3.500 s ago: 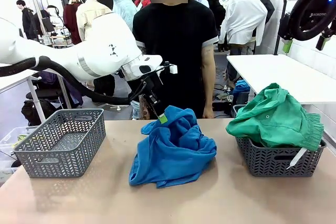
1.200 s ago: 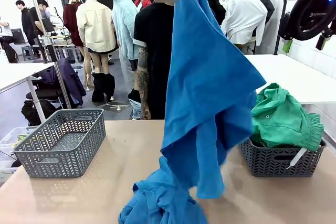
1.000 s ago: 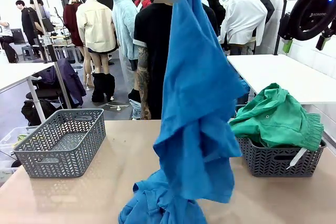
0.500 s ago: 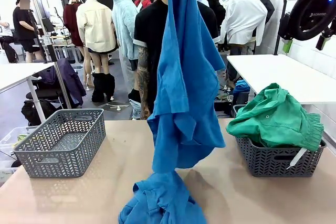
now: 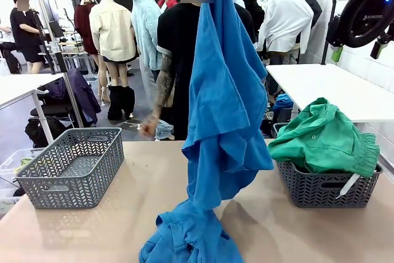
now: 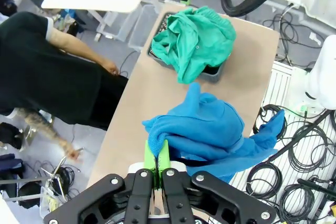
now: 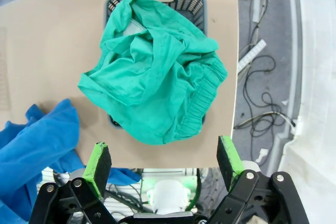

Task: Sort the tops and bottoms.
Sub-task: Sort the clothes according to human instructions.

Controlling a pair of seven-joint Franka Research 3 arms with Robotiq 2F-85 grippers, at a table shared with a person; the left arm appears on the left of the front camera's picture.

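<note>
A bright blue garment (image 5: 225, 109) hangs in front of the person, from the picture's top down to the table. In the left wrist view my left gripper (image 6: 156, 157) is shut on a fold of this blue garment (image 6: 205, 135), high over the table. The blue garment's lower part lies crumpled at the table's near edge. A sea-green garment (image 5: 323, 137) is heaped in the right basket (image 5: 326, 192), with a white tag hanging over the basket's front. My right gripper (image 7: 163, 160) hangs open high above the sea-green garment (image 7: 152, 82).
An empty grey basket (image 5: 71, 164) stands at the table's left. The person in a black shirt (image 5: 175, 53) stands behind the far edge, one hand (image 5: 149, 129) low near the table (image 5: 141, 177). A white table (image 5: 332, 87) stands at the back right.
The hanging blue garment has been lifted up from a heap on the table. The person's arm has swung out to the left by the table's far edge.
</note>
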